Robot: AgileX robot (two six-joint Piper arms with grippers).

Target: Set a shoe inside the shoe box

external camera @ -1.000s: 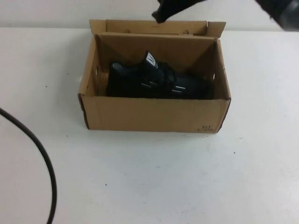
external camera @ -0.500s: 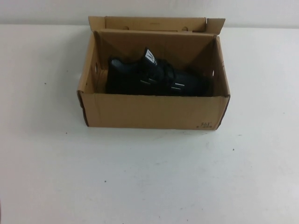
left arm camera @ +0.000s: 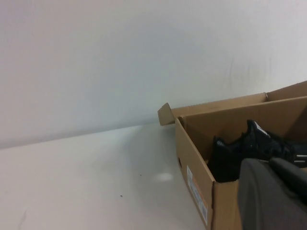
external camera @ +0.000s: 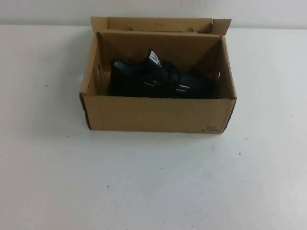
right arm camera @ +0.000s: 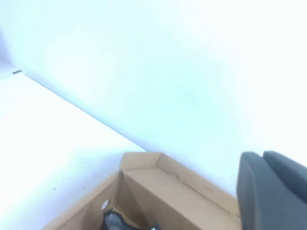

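Note:
The black mesh shoe (external camera: 158, 81) sits upright inside the open brown cardboard shoe box (external camera: 153, 116) at the middle back of the table, its white tongue tag up and the lid flap folded back. Neither arm shows in the high view. In the left wrist view my left gripper (left arm camera: 271, 164) is shut and empty, just outside the box's near corner (left arm camera: 196, 167), with the shoe (left arm camera: 240, 148) beyond it. In the right wrist view my right gripper (right arm camera: 263, 156) is shut and empty, raised above the box's far flap (right arm camera: 158, 179); the shoe (right arm camera: 114, 221) peeks out below.
The white table (external camera: 144, 182) spreads around the box on all sides. A pale wall (left arm camera: 120, 57) stands behind the table's far edge.
The dark arm parts at the top of the high view and the black cable at the left have left that view. Box and shoe have stayed put.

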